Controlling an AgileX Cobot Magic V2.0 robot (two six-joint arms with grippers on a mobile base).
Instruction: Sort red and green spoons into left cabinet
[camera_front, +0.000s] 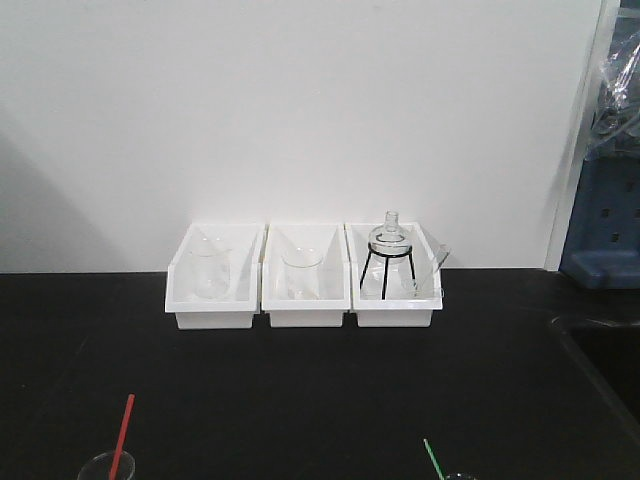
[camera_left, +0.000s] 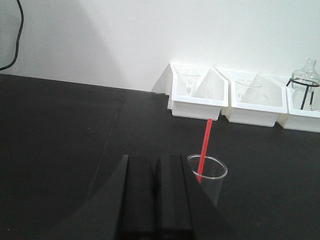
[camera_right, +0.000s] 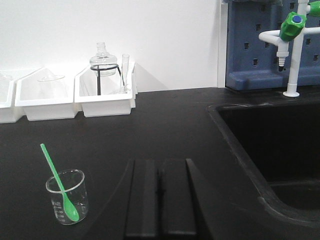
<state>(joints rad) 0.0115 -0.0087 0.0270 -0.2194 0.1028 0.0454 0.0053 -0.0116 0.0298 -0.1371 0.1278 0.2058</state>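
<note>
The red spoon (camera_front: 122, 435) stands handle-up in a clear glass beaker (camera_left: 210, 172) near the front left of the black bench. In the left wrist view the red spoon (camera_left: 204, 145) leans just right of my left gripper (camera_left: 156, 165), which is shut and holds nothing. The green spoon (camera_right: 57, 180) leans bowl-down in a second small beaker (camera_right: 67, 196); only the tip of its handle (camera_front: 432, 458) shows in the front view. My right gripper (camera_right: 160, 167) is shut and empty, a little to the right of that beaker. The left cabinet is out of view.
Three white plastic bins (camera_front: 212, 300) with glassware stand in a row against the back wall. A recessed black sink (camera_right: 270, 140) lies to the right, with a blue pegboard (camera_right: 260, 45) and a white tap with a green knob (camera_right: 292, 45) behind it.
</note>
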